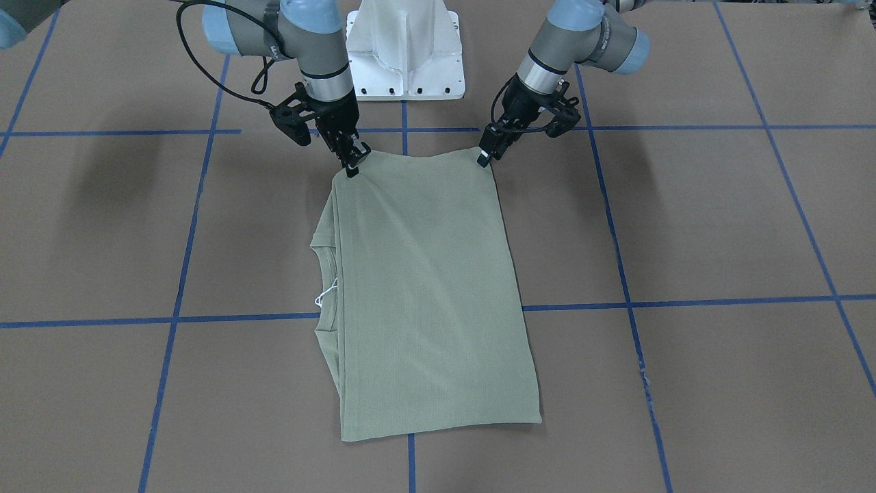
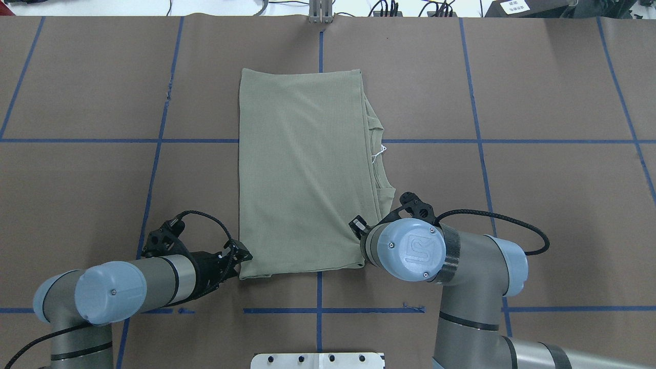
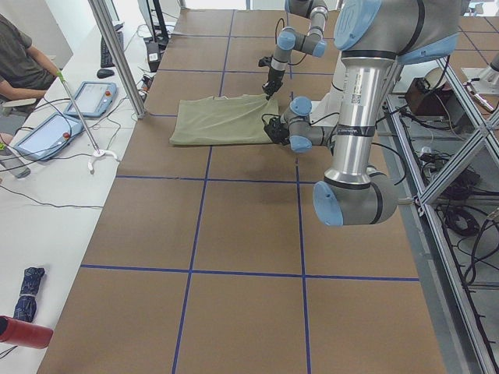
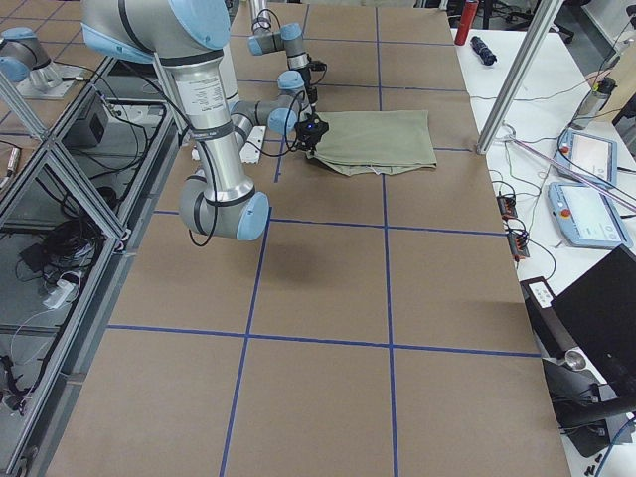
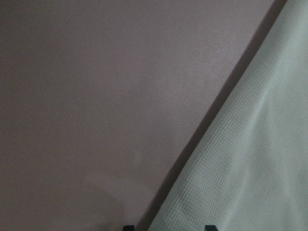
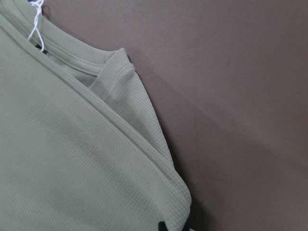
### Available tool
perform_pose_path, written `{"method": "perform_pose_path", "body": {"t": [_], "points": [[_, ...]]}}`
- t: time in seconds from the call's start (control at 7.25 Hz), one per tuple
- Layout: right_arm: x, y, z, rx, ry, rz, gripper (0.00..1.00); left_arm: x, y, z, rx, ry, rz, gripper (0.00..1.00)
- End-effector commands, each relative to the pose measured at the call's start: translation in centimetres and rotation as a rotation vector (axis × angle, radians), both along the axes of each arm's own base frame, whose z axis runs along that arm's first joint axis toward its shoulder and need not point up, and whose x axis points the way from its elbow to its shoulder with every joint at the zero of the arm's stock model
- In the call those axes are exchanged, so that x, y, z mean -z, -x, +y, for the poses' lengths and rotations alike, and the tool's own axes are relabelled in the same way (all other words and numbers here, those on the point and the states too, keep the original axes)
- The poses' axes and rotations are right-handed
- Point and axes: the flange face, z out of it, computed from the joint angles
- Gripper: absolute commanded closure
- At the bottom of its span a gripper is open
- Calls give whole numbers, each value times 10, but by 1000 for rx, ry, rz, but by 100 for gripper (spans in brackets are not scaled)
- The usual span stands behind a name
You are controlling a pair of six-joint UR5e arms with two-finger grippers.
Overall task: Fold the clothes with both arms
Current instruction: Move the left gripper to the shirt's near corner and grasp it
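The sage-green shirt (image 1: 424,287) lies flat on the brown table, folded lengthwise into a long rectangle; it also shows in the overhead view (image 2: 302,174). Its collar and white hang-tag string (image 2: 379,152) stick out on the robot's right side. My right gripper (image 1: 352,164) is down on the near right corner, its tips close together on the cloth (image 6: 173,225). My left gripper (image 1: 484,159) is at the near left corner (image 2: 243,256). In its wrist view the fingertips (image 5: 168,227) stand apart with the cloth edge (image 5: 250,168) between them.
The white pedestal base (image 1: 404,55) stands just behind the grippers. Blue tape lines grid the brown table. Beyond the far edge are a metal pole (image 3: 117,54), control tablets (image 4: 586,214) and a seated person (image 3: 19,54).
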Motion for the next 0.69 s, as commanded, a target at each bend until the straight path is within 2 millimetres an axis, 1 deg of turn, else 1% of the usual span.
{"method": "perform_pose_path", "body": {"t": [0.0,0.14,0.41,0.55], "points": [[2,-1,1,2,-1,-5,100,1,-4,2,-5,0,1,100],[5,-4,1,0,-3,-12,100,3,-3,2,-7,-1,5,100],[2,-6,1,-2,-2,-9,100,13,3,4,-11,0,12,100],[5,-11,10,0,0,-21,100,26,10,8,-17,1,11,100]]}}
